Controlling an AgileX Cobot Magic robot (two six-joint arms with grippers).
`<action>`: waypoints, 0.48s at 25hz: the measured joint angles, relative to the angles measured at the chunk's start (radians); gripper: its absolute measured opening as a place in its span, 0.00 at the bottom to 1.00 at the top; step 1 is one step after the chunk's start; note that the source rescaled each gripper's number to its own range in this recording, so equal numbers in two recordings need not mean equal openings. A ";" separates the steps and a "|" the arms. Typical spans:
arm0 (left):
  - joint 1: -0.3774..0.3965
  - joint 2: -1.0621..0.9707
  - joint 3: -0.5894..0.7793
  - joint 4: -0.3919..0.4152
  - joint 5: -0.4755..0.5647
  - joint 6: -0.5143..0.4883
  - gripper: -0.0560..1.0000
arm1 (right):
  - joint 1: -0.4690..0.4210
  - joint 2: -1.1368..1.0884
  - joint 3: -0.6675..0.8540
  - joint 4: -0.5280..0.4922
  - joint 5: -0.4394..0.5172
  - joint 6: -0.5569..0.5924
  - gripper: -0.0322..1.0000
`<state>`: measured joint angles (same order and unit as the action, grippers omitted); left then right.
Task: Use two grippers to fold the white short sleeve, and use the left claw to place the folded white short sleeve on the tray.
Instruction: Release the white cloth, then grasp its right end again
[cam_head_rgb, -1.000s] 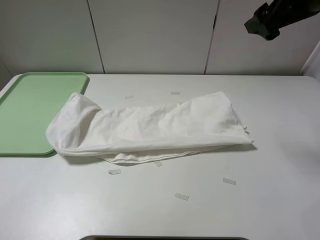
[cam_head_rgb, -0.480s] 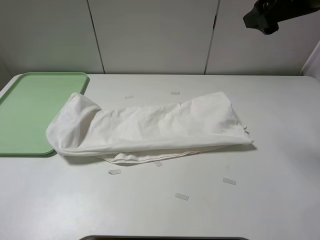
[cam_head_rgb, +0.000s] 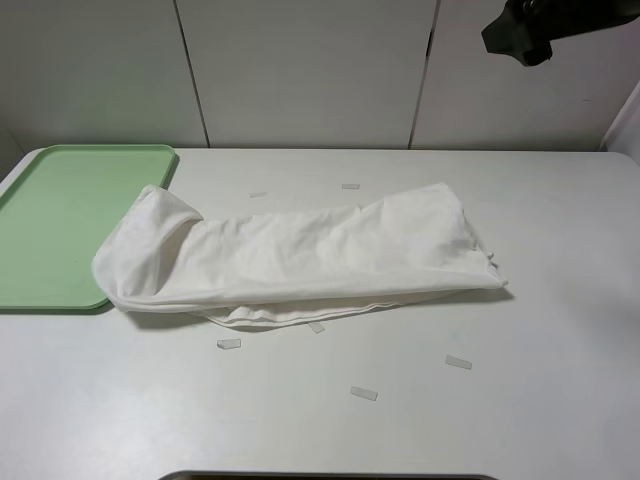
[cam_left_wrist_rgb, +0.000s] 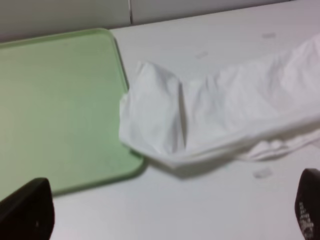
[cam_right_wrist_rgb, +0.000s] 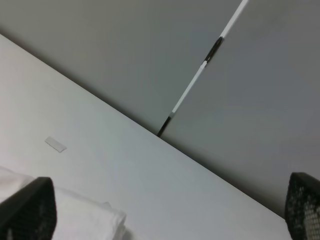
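The white short sleeve (cam_head_rgb: 300, 260) lies across the middle of the table as a long folded band, and its left end overlaps the corner of the tray (cam_head_rgb: 70, 215). The left wrist view shows that end of the shirt (cam_left_wrist_rgb: 225, 115) beside the light green tray (cam_left_wrist_rgb: 55, 105). My left gripper (cam_left_wrist_rgb: 167, 214) hangs open above the table in front of them and holds nothing. My right gripper (cam_right_wrist_rgb: 165, 207) is open and raised high, facing the back wall, with a bit of the shirt (cam_right_wrist_rgb: 80, 215) below it. In the high view, the black end of the right arm (cam_head_rgb: 520, 35) shows at top right.
Small pale tape strips (cam_head_rgb: 229, 343) (cam_head_rgb: 364, 393) (cam_head_rgb: 458, 362) lie on the white table in front of the shirt, and others (cam_head_rgb: 350, 186) lie behind it. A grey panelled wall (cam_head_rgb: 300, 70) closes the back. A dark edge (cam_head_rgb: 330, 476) runs along the table's front.
The right arm's black end has drifted slightly up and to the left at the top right. The shirt and the tray have not moved.
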<state>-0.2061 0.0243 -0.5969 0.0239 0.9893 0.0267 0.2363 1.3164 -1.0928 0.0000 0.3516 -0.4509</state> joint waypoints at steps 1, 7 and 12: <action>0.000 -0.014 0.005 0.000 0.015 -0.004 0.97 | 0.000 0.000 0.000 0.005 -0.002 0.000 1.00; 0.000 -0.030 0.078 -0.013 0.060 -0.012 0.97 | 0.000 0.000 0.000 0.025 -0.020 0.000 1.00; 0.000 -0.032 0.110 -0.014 0.065 -0.020 0.97 | 0.000 0.000 0.000 0.050 -0.021 0.000 1.00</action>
<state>-0.2061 -0.0078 -0.4867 0.0103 1.0540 0.0066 0.2363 1.3164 -1.0928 0.0498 0.3307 -0.4509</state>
